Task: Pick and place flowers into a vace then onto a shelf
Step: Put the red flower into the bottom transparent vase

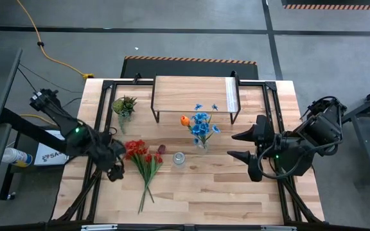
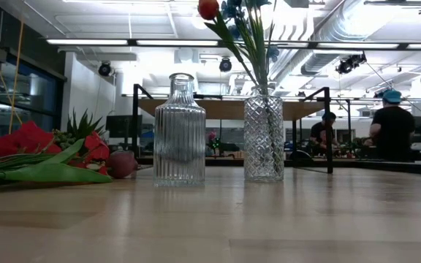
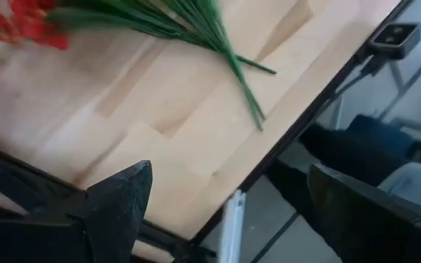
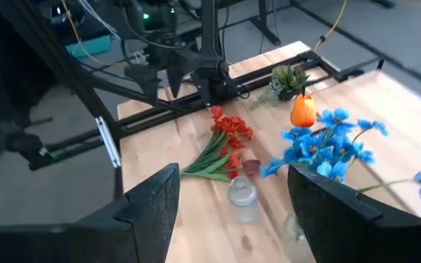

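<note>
Just beside left gripper (image 1: pixel 115 165) — red flowers (image 1: pixel 141 160), flat on table (image 1: pixel 223 186)

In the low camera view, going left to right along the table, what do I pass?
Red flowers → maroon tulip → empty ribbed bottle → cut-glass vase holding the blue flowers and orange tulip.

A small green leafy tuft (image 1: pixel 124 104) is seen near the back left of the wooden desk (image 1: pixel 191 192). An empty ribbed glass bottle (image 2: pixel 179 130) is stood near the middle. Two people (image 2: pixel 392 124) (far off) are seen in the room behind.
</note>
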{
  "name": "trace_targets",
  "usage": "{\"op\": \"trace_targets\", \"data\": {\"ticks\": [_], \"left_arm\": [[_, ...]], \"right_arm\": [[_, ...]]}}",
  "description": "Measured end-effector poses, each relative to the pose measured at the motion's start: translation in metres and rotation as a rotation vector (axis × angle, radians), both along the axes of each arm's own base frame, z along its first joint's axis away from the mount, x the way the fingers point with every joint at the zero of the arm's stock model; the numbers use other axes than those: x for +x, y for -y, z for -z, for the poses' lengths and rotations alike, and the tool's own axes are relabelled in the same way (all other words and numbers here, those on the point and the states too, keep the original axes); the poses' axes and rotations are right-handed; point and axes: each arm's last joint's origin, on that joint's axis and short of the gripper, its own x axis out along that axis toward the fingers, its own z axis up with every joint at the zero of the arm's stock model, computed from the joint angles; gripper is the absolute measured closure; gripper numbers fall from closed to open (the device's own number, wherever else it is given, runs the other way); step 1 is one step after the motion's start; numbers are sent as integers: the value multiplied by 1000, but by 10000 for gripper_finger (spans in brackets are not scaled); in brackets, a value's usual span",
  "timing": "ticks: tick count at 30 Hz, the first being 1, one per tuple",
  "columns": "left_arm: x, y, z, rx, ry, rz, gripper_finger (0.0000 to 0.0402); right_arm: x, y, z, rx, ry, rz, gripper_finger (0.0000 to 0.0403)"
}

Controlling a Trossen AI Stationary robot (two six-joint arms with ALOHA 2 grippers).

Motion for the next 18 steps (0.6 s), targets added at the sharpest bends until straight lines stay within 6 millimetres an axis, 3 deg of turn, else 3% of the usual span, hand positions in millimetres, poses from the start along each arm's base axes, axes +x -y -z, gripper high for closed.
{"op": "trace_targets", "data": {"ticks": [7,18], "left_arm": [[19,32,8,1,119,-179,2],[52,68,57,58,-50,-243,2]], "right_arm": [[0,0,0,-68,-15,-39,158],[-2,0,3,-147,-70,-103,158]]}}
